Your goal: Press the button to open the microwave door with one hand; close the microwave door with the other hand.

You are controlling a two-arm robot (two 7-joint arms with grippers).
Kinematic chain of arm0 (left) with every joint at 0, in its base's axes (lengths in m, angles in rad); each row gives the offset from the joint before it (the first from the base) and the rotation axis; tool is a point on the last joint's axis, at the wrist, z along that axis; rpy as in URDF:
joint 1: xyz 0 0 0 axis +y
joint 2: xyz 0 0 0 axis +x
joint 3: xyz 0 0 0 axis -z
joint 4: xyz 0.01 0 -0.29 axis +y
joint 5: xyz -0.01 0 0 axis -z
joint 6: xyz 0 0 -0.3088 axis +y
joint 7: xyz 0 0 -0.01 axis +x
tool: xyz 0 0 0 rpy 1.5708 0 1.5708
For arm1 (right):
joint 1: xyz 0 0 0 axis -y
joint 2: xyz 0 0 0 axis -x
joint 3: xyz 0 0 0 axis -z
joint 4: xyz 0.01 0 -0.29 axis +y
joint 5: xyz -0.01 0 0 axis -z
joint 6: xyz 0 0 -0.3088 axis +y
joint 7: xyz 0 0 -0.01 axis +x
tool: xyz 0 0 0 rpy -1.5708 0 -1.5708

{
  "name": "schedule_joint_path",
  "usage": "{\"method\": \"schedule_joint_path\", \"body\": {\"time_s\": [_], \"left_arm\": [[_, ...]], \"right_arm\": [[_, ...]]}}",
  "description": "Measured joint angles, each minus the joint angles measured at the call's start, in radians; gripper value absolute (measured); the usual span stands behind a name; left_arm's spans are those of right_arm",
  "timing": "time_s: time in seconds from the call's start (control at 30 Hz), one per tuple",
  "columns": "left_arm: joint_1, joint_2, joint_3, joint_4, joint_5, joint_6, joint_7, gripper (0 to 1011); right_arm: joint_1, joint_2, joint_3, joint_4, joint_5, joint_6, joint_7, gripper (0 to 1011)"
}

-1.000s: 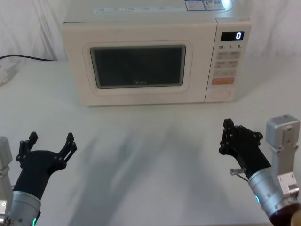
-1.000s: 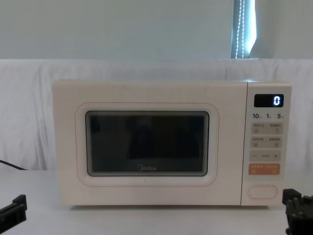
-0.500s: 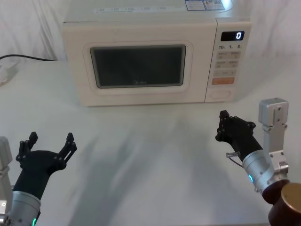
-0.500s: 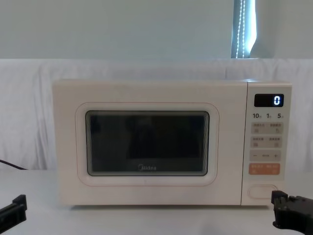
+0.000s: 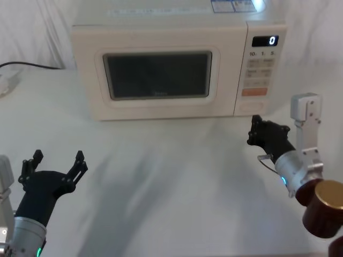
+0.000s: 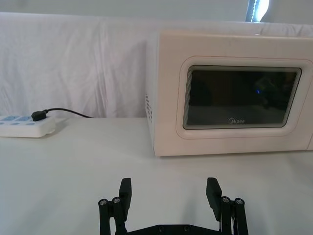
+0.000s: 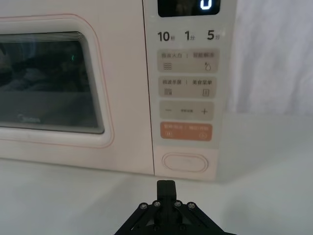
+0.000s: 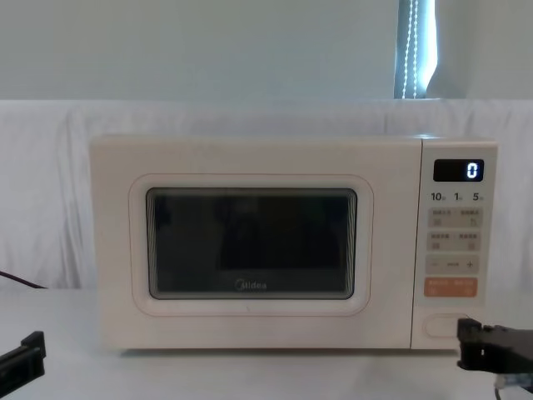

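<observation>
The cream microwave stands at the back of the table with the microwave door (image 5: pixel 158 75) (image 8: pixel 250 242) (image 6: pixel 239 98) shut flat against the body. The button (image 7: pixel 186 162) (image 5: pixel 252 107) is the plain pill-shaped key at the bottom of the control panel. My right gripper (image 5: pixel 255 131) (image 7: pixel 166 186) is shut, its tips pointing at the button and a short way in front of it. In the chest view the right gripper (image 8: pixel 466 337) partly covers the button (image 8: pixel 441 323). My left gripper (image 5: pixel 56 163) (image 6: pixel 169 191) hovers open over the near left of the table, facing the door from well back.
An orange key (image 7: pixel 186 131) sits just above the button, with small beige keys and a display (image 7: pixel 195 6) higher up. A white power strip (image 6: pixel 24 128) with a black cable (image 5: pixel 27 65) lies at the far left. White cloth hangs behind the microwave.
My right gripper has moved forward and slightly up towards the microwave's lower right corner, closing on the button. The left gripper and the door have not moved.
</observation>
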Motion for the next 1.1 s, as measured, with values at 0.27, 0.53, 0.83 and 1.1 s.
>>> {"method": "schedule_joint_path", "body": {"time_s": [0.27, 0.53, 0.83, 1.1], "left_arm": [[0.000, 0.000, 0.000, 0.000, 0.000, 0.000, 0.000, 1001], [0.000, 0.000, 0.000, 0.000, 0.000, 0.000, 0.000, 1001], [0.000, 0.000, 0.000, 0.000, 0.000, 0.000, 0.000, 1001], [0.000, 0.000, 0.000, 0.000, 0.000, 0.000, 0.000, 1001]], "right_arm": [[0.087, -0.011, 0.005, 0.126, -0.002, -0.004, 0.009, 0], [0.158, -0.023, 0.013, 0.241, 0.000, -0.043, 0.020, 0], [0.217, -0.030, 0.019, 0.335, 0.000, -0.071, 0.023, 0], [0.241, -0.029, 0.028, 0.371, -0.004, -0.079, 0.023, 0]]}}
